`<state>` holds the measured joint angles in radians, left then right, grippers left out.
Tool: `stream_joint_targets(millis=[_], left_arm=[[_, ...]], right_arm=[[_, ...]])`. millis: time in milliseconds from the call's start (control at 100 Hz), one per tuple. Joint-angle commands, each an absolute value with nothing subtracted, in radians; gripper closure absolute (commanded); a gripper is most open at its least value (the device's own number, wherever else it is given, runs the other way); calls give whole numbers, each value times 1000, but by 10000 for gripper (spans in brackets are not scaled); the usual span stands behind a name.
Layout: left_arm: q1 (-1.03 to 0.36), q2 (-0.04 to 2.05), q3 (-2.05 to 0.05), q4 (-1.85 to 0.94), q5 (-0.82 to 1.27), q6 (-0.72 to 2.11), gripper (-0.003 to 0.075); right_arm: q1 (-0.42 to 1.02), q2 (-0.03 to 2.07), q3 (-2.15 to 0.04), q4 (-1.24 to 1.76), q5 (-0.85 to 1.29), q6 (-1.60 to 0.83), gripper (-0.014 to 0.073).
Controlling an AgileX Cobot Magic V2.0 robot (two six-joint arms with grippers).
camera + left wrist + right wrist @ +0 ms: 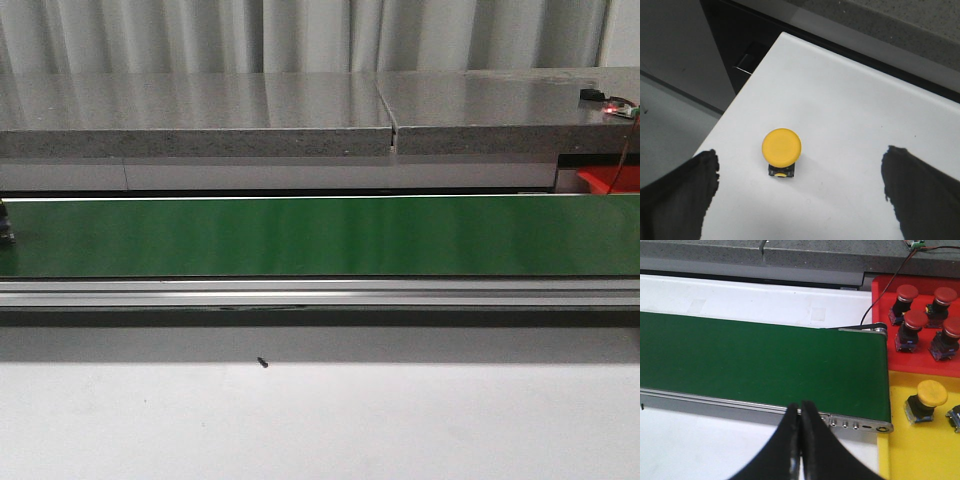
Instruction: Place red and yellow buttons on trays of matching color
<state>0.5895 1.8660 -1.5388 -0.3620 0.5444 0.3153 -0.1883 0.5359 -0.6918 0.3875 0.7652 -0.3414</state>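
No words to read anywhere. Left claw (800, 195) spread around yellow button (781, 148); right claw (800, 440) pressed together near green belt (760, 365).

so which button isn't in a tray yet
The yellow button between the open left gripper's fingers: it sits on the white table, unlike those in the red tray and yellow tray.

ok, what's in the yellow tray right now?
One yellow button stands upright in the yellow tray. A second part shows at the picture's edge, cut off, so its colour is unclear. The rest of the tray runs out of view.
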Motion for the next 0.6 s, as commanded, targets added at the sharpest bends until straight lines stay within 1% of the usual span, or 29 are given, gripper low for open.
stream_joint_targets(millis=[0, 230, 590], left_arm=[[591, 1888, -1631, -373, 523, 306, 79], [591, 2019, -1740, -366, 523, 306, 80], [591, 2138, -1804, -348, 519, 306, 80]], right_arm=[[-185, 537, -716, 409, 706, -347, 662], [-185, 537, -716, 409, 706, -347, 662], [-185, 537, -716, 409, 706, -347, 662]])
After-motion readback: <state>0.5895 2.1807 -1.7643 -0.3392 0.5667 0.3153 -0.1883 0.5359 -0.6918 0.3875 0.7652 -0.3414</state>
